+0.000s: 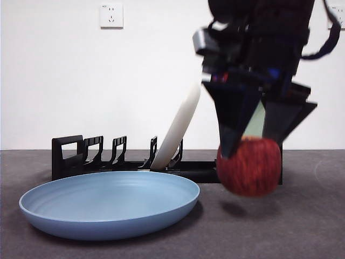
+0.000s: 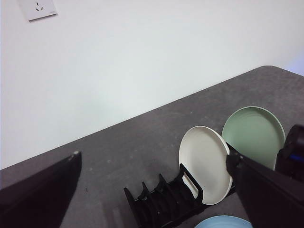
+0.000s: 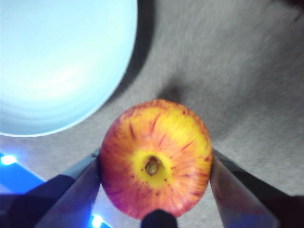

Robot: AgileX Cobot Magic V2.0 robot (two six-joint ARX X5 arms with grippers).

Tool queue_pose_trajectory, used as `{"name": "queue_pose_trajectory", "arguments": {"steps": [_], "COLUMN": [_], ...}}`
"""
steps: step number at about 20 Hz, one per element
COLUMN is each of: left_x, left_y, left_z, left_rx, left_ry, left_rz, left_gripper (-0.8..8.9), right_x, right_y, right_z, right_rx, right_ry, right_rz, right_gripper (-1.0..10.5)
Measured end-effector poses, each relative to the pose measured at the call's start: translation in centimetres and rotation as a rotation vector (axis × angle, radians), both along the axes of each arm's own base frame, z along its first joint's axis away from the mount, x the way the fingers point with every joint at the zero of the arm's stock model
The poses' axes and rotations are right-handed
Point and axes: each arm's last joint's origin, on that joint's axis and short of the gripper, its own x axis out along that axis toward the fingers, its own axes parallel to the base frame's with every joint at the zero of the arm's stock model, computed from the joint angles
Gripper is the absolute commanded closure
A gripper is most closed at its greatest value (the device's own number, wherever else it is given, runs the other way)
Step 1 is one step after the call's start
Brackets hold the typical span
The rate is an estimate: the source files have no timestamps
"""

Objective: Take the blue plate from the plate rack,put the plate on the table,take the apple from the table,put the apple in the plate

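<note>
A dark grey table (image 1: 302, 232) carries the blue plate (image 1: 110, 208) in front and the black plate rack (image 1: 97, 156) just behind it

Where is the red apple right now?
The apple is off the table, held by the right gripper. In the front view it hangs just right of the blue plate, in front of the plate rack.
</note>
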Motion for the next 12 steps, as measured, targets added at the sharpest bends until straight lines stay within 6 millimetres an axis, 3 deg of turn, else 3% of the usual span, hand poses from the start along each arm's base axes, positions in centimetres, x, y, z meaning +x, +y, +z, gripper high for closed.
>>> {"name": "queue_pose_trajectory", "arguments": {"steps": [5,9,12], "left_x": [0.0,0.0,0.0], "left_y": [0.0,0.0,0.0], "left_z": [0.0,0.1,0.1], "left_rx": [0.0,-0.005,-0.01], "left_ry": [0.0,-0.003,-0.006], "left_rz": [0.0,-0.001,-0.001], "left_gripper": [2.6,2.6,2.6], "right_x": [-0.6,-0.8,-1.2], "right_y": [0.2,2.8,5.8], "right_z": [3.2,5.8,5.3], "right_rx": [0.111,0.261,0.304], "right_ry": [-0.059,-0.159,-0.181], "right_rz": [0.018,0.097,0.167], "right_gripper": [9.6,9.6,9.6]}}
